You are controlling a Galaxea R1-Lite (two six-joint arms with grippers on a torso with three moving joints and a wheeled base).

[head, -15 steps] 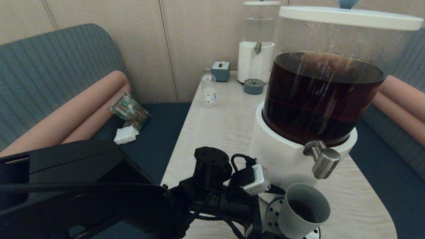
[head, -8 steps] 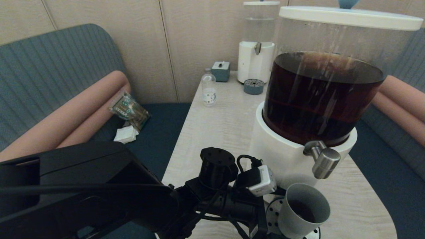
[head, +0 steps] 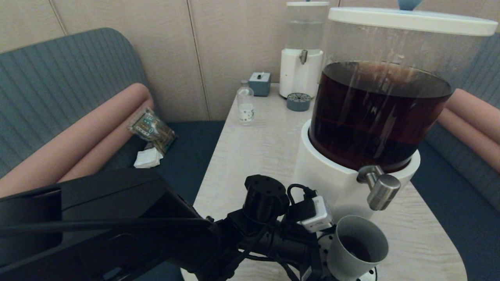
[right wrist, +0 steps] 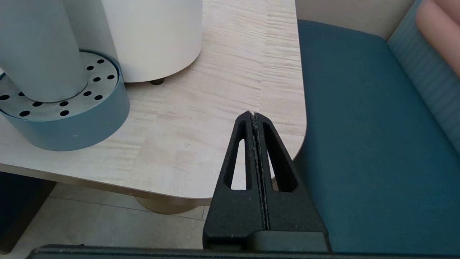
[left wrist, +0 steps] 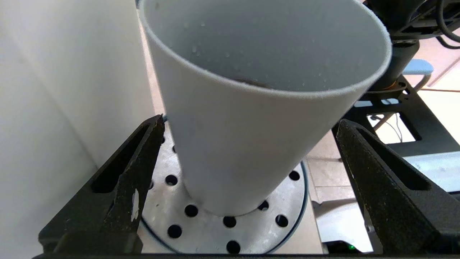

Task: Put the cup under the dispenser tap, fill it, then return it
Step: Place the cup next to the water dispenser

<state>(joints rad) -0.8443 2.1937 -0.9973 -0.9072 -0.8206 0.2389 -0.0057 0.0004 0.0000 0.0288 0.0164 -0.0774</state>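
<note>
The grey cup (head: 357, 246) stands upright on the round perforated drip tray (head: 366, 275), just below the brushed-steel dispenser tap (head: 381, 188) of the big dispenser (head: 375, 117). A little dark liquid lies at its bottom. In the left wrist view the cup (left wrist: 251, 118) fills the space between my left gripper's (left wrist: 248, 133) two fingers, which stand wide apart on either side without touching it: open. The drip tray (left wrist: 215, 230) shows under the cup. My right gripper (right wrist: 254, 115) is shut with nothing in it, low by the table's near right corner.
At the far end of the wooden table (head: 258, 144) stand a smaller clear-liquid dispenser (head: 302, 50), a small clear bottle (head: 246, 103), a small grey box (head: 259, 83) and a second drip tray (head: 299, 101). Blue bench seats flank the table; a packet (head: 151, 128) lies on the left seat.
My left arm has slid to the right, toward the cup, bringing its open fingers around it. The cup and the tap have not moved.
</note>
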